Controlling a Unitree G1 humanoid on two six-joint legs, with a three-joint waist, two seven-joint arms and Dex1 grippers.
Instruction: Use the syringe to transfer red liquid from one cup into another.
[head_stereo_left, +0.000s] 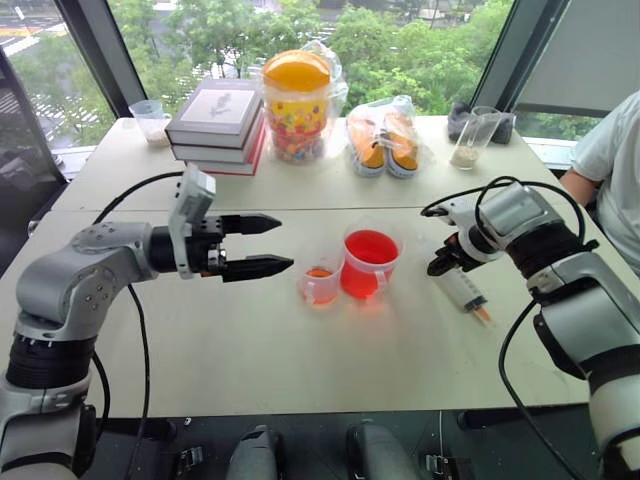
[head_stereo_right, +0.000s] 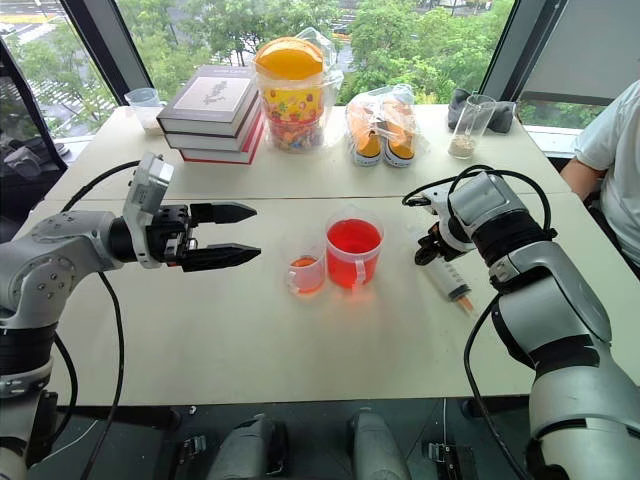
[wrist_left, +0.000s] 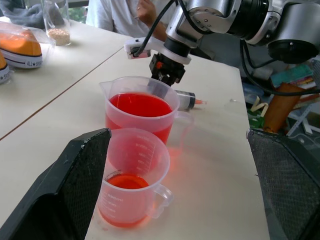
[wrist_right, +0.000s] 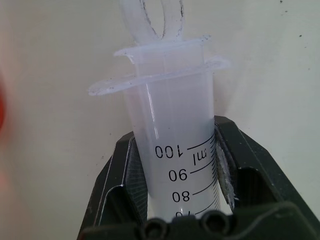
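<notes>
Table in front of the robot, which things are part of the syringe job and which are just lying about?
Part of the job: syringe, held in the right tool; big red cup; small cup.

Lying about: books, candy jar, bagged shoes, cup of grains.
</notes>
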